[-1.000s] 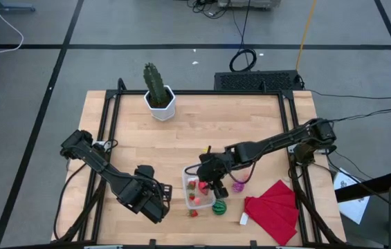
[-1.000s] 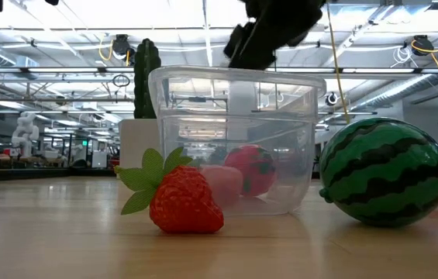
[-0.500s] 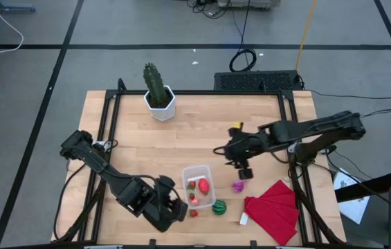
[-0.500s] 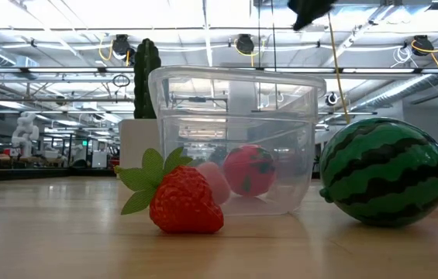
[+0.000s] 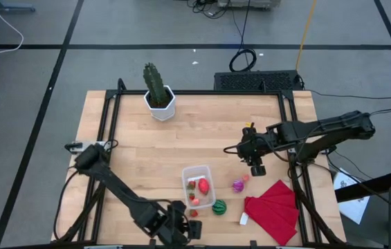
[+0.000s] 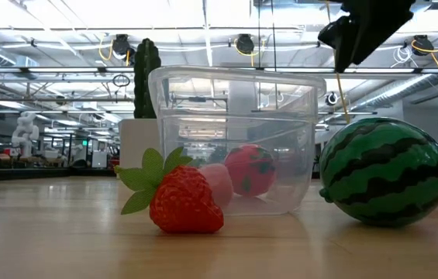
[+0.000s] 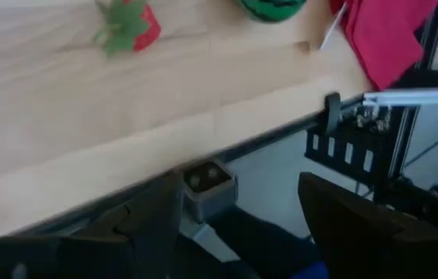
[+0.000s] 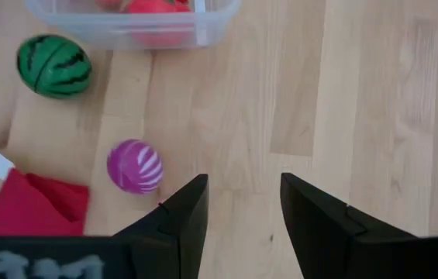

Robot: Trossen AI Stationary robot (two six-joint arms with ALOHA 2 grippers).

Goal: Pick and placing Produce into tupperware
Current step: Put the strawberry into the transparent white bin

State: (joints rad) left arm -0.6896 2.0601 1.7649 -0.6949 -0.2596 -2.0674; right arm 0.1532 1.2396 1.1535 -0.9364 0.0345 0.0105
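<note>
My right gripper (image 8: 238,209), jaws apart and empty, hangs near the purple striped toy ball (image 8: 135,166) lying on the wooden counter (image 5: 140,145) beside the clear plastic tupperware (image 5: 197,184); best centre over it before descending.

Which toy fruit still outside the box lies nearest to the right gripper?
The small pink toy fruit by the purple striped ball, just below the right gripper and beside the red cloth. The watermelon and strawberry lie farther off, by the box.
</note>
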